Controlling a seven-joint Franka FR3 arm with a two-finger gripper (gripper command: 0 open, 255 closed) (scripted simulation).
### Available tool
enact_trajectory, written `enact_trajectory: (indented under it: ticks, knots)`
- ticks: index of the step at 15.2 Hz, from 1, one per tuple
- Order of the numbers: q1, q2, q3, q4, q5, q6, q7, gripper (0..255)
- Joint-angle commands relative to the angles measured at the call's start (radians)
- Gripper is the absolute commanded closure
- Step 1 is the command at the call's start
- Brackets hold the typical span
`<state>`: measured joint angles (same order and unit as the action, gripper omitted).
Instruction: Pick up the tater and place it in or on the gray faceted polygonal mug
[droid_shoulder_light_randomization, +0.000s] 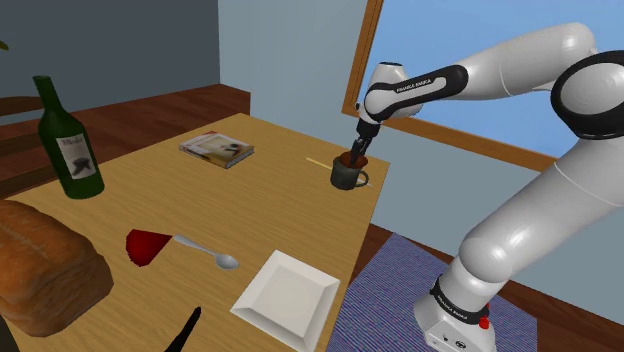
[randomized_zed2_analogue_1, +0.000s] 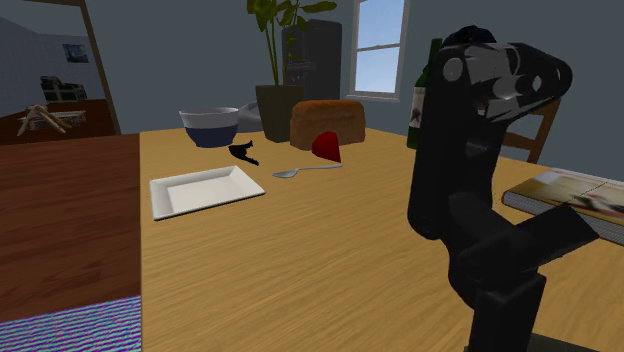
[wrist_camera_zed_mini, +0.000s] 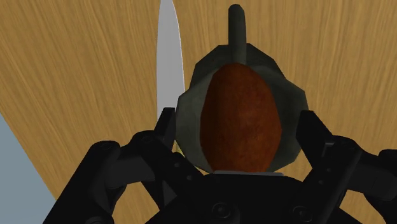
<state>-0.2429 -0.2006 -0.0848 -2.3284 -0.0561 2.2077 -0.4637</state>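
Observation:
A brown potato (wrist_camera_zed_mini: 240, 124) lies inside the grey faceted mug (wrist_camera_zed_mini: 289, 95), filling most of its opening. My gripper (wrist_camera_zed_mini: 240, 124) hangs right above the mug, open. Its fingers (wrist_camera_zed_mini: 167, 130) stand apart on either side of the mug's rim and touch neither mug nor potato. In the shoulder view the mug (droid_shoulder_light_randomization: 348, 176) stands on the wooden table (droid_shoulder_light_randomization: 270, 215) near its far right edge. The gripper (droid_shoulder_light_randomization: 357, 152) points down at the mug's mouth, where a bit of brown shows. The black hand (randomized_zed2_analogue_1: 480, 190) looms large in the second exterior view and hides the mug.
A table knife (wrist_camera_zed_mini: 168, 63) lies beside the mug. On the table are a magazine (droid_shoulder_light_randomization: 217, 148), a green bottle (droid_shoulder_light_randomization: 70, 145), a bread loaf (droid_shoulder_light_randomization: 40, 275), a red object (droid_shoulder_light_randomization: 148, 245) by a spoon (droid_shoulder_light_randomization: 210, 255), a white plate (droid_shoulder_light_randomization: 288, 298) and a bowl (randomized_zed2_analogue_1: 210, 125).

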Motion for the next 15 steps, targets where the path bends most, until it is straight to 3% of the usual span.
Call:
enact_trajectory:
  ticks: [1,3,7,15]
  knots:
    - [0.000,0.000,0.000,0.000,0.000,0.000,0.000,0]
    - [0.000,0.000,0.000,0.000,0.000,0.000,0.000,0]
    - [0.002,-0.056,0.005,0.075,0.000,-0.131,0.001,0]
    - [0.002,-0.056,0.005,0.075,0.000,-0.131,0.001,0]
